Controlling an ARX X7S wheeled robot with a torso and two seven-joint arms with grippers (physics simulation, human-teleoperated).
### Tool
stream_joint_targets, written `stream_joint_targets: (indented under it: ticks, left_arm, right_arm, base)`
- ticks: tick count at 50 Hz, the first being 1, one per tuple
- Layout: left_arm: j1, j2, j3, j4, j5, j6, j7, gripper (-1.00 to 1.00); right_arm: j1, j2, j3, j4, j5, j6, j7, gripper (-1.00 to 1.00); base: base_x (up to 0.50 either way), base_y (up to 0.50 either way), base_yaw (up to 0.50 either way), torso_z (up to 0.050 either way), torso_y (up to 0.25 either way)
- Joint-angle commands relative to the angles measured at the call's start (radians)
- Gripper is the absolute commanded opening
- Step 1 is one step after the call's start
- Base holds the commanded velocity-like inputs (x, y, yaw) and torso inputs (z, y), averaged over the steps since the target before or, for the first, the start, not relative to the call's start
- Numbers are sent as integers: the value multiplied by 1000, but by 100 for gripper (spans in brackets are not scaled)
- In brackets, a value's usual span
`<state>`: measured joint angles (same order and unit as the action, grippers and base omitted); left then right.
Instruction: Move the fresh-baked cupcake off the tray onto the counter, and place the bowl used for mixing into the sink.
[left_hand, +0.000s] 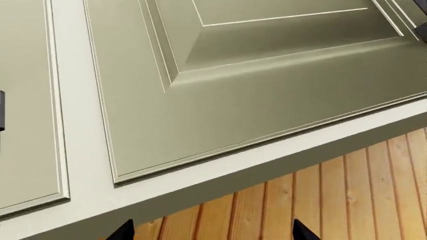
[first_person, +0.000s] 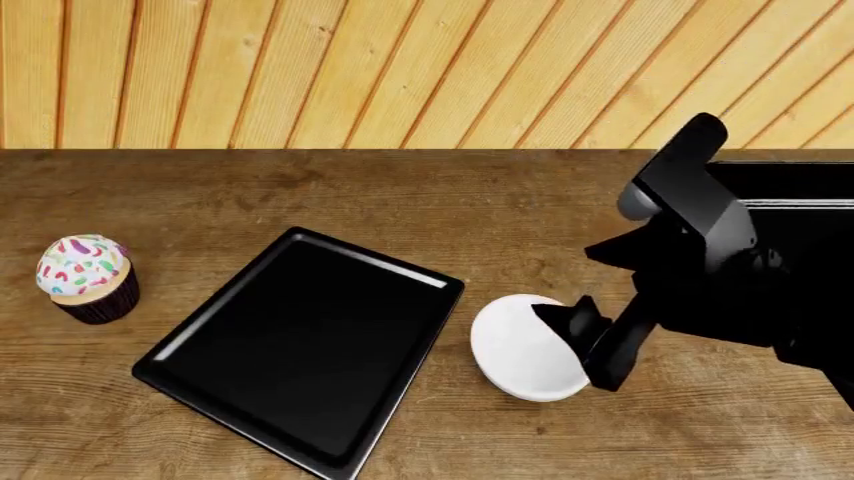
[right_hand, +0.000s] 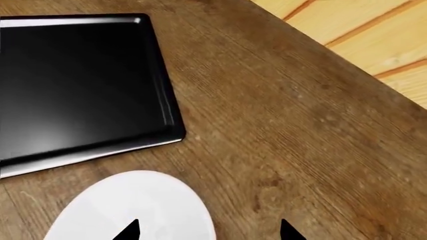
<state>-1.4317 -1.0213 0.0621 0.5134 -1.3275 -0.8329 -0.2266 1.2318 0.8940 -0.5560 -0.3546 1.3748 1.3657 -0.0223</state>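
The right pincer (first_person: 574, 340) stands open astride the near rim of the plain, shallow, smooth white round bowl (first_person: 523, 348) on the brown wood-grain table (first_person: 534, 200), which looks light, rigid and slippery, so pinching its rim wall seems best.

Sprinkled, white-frosted cupcake (first_person: 86, 277) upright on the wooden counter (first_person: 334, 190), well left of the tray (first_person: 303, 346). Glossy black tray flat, set at an angle. Plain white bowl (first_person: 523, 348) just right of the tray. Black sink (first_person: 801, 215) at the far right, mostly hidden.
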Motion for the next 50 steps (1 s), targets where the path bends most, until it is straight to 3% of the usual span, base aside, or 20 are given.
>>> stream_joint_targets:
  ticks: [1, 29, 50]
  left_arm:
    - [39, -2, -11, 11, 2, 17, 6, 100]
    - [52, 5, -10, 14, 16, 30, 12, 100]
    - [54, 9, -5, 15, 10, 28, 8, 100]
  right_arm:
    - [3, -4, -45, 16, -22, 21, -5, 100]
    - [49, -14, -141, 57, -82, 46, -45, 100]
    - [17, -2, -117, 103, -19, 6, -46, 100]
  base:
    - [0, 0, 0, 0, 0]
    - [0, 0, 0, 0, 0]
    - [0, 0, 0, 0, 0]
